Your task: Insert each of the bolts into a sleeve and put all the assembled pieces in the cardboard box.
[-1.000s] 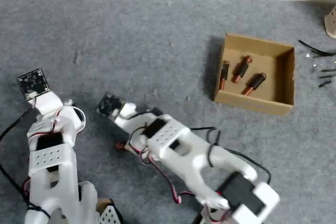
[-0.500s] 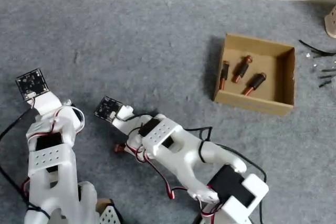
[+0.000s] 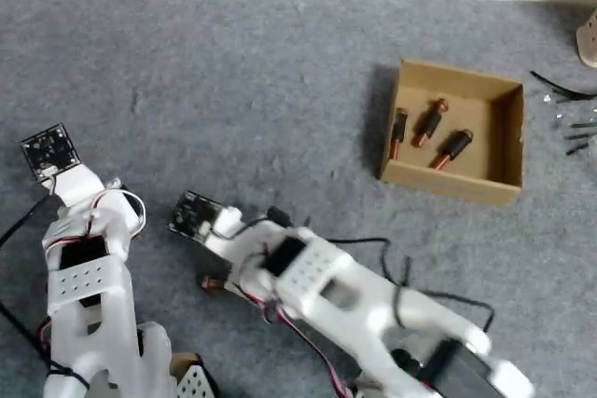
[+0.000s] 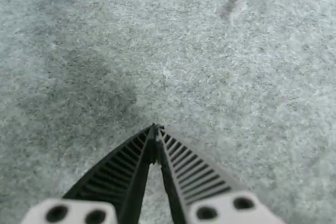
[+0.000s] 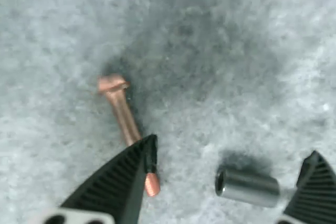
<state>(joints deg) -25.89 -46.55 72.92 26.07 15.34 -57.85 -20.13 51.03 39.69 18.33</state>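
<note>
A copper bolt (image 5: 125,119) lies on the grey carpet, its tip under one finger of my right gripper (image 5: 231,163), which stands open. A grey metal sleeve (image 5: 248,187) lies between the two fingers, apart from the bolt. From above, the bolt's head (image 3: 207,281) peeks out beside the right arm (image 3: 308,277). My left gripper (image 4: 156,127) is shut with nothing in it, over bare carpet at the left. The cardboard box (image 3: 510,151) at the right holds three assembled pieces (image 3: 430,122).
Dark cable ties and small bits (image 3: 571,123) lie right of the box. A pale object (image 3: 588,36) sits at the far right edge. The left arm (image 3: 86,267) stands close beside the right arm. Bare carpet stretches between the arms and the box.
The right arm has swung toward the front of the table, its wrist shifting slightly. The bolt's head has moved a little nearer the front. The left arm barely moved.
</note>
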